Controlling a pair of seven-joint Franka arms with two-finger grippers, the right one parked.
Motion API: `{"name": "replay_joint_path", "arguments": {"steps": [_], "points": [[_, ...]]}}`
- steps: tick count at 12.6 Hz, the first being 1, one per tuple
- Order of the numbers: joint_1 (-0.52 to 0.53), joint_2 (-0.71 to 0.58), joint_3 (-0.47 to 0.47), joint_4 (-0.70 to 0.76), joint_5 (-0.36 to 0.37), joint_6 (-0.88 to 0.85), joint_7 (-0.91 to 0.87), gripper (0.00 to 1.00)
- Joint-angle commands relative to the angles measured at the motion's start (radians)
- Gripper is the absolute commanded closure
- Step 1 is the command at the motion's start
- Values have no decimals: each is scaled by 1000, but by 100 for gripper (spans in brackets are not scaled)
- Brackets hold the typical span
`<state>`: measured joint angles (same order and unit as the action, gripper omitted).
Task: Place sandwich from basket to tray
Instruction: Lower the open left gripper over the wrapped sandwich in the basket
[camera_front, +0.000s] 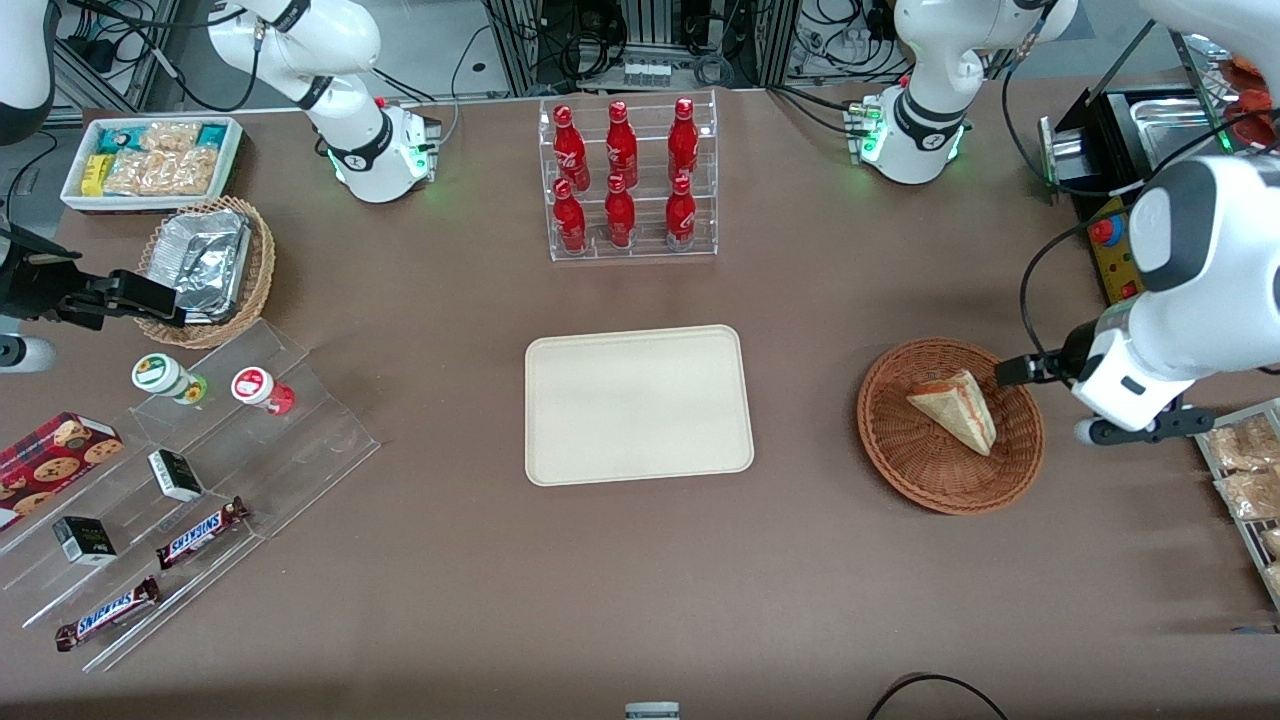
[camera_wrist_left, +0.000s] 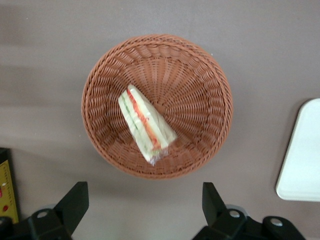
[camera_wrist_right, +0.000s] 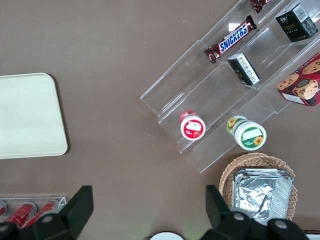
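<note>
Wrist view — sandwich (camera_wrist_left: 146, 125) in basket (camera_wrist_left: 200, 75), below spread-fingered end effector (camera_wrist_left: 145, 202).

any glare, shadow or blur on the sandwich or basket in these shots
Front view: even overhead light, no glare on the sandwich or basket, only a thin soft shadow under the basket's rim. Left wrist view: sandwich slightly soft, its wrap catching a faint sheen at the tip; the open gripper hangs above the table beside the basket, its fingers dark and featureless.

Six red bottles (camera_front: 625, 180) stand in a clear rack (camera_front: 632, 245); Snickers bars (camera_front: 200, 533), cups (camera_front: 165, 375) and cookies (camera_front: 55, 455) lie toward the parked arm's end
</note>
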<state>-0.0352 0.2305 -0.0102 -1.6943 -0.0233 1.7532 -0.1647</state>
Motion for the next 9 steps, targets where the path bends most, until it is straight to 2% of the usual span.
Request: {"name": "replay_joint_path", "arguments": {"steps": [1, 4, 6, 7, 9], "points": [[17, -6, 7, -74, 5, 86, -1, 0], [17, -19, 6, -165, 5, 161, -151, 0], [14, -59, 6, -281, -7, 285, -249, 0], [6, -53, 4, -298, -3, 319, -377, 0], [1, -42, 1, -308, -7, 330, -476, 0]]}}
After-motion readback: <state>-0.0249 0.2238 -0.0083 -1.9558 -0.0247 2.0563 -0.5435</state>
